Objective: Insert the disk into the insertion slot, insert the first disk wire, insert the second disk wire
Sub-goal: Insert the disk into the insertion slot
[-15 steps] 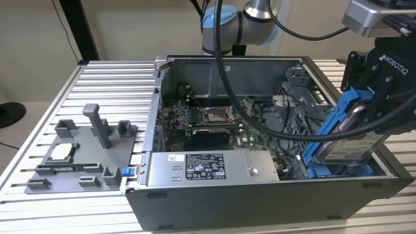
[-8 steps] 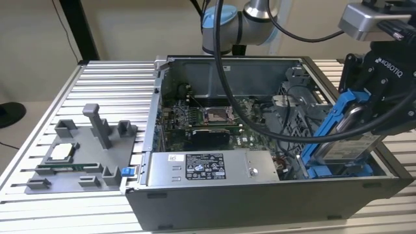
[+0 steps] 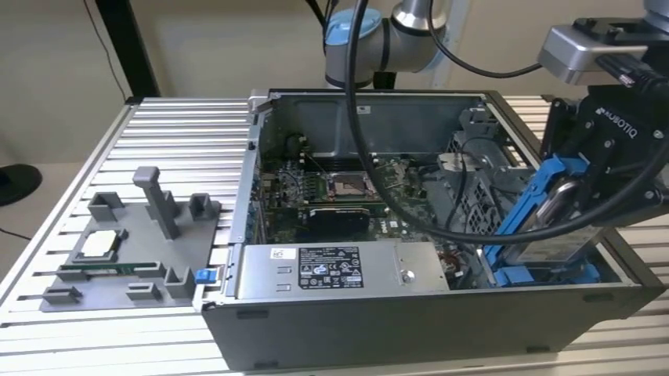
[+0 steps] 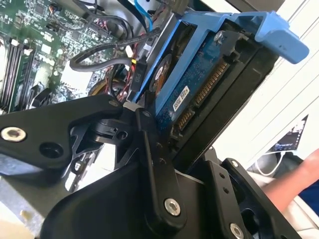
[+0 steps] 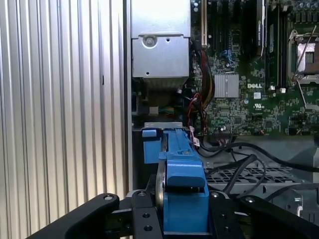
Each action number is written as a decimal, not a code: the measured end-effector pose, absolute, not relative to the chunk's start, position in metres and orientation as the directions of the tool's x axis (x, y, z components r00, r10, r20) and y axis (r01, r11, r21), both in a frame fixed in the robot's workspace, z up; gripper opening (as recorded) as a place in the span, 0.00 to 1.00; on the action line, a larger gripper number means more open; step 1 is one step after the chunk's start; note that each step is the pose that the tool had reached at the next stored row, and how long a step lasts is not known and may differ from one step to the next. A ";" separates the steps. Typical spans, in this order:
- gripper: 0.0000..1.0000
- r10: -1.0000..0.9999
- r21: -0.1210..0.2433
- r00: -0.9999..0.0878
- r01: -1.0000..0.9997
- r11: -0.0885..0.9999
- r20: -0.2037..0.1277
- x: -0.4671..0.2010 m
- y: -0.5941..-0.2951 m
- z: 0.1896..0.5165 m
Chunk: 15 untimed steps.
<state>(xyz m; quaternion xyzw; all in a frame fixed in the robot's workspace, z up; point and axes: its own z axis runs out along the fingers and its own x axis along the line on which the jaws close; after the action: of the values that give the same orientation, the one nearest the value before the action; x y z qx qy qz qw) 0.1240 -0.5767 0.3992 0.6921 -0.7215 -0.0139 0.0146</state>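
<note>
While the end effector clamps the disk by its blue bracket, the disk leans tilted, lower end at the insertion slot. It looks rigid, fairly heavy, with a fragile circuit side; the bracket's edges seem the safest hold.

One disk, one computer case, one fixture.

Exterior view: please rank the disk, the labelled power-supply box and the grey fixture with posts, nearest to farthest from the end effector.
1. Disk: gripped by the end effector, tilted, at the case end on the exterior view's right.
2. Power-supply box: inside the case, along its near wall.
3. Grey fixture: outside the case on the table, at the exterior view's left.
</note>
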 end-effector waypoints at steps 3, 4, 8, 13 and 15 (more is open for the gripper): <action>0.00 -0.999 0.041 -0.041 -0.998 0.041 0.002 0.124 -0.576 0.394; 0.00 -0.999 0.041 -0.041 -0.998 0.042 0.002 0.124 -0.576 0.392; 0.00 -0.999 0.042 -0.041 -0.998 0.042 0.002 0.125 -0.576 0.386; 0.00 -0.999 0.041 -0.041 -0.998 0.042 0.002 0.125 -0.576 0.386; 0.00 -0.999 0.041 -0.041 -0.998 0.041 0.002 0.125 -0.576 0.386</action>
<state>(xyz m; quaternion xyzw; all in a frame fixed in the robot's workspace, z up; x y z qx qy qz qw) 0.1248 -0.5764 0.3859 0.6921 -0.7215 -0.0143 0.0151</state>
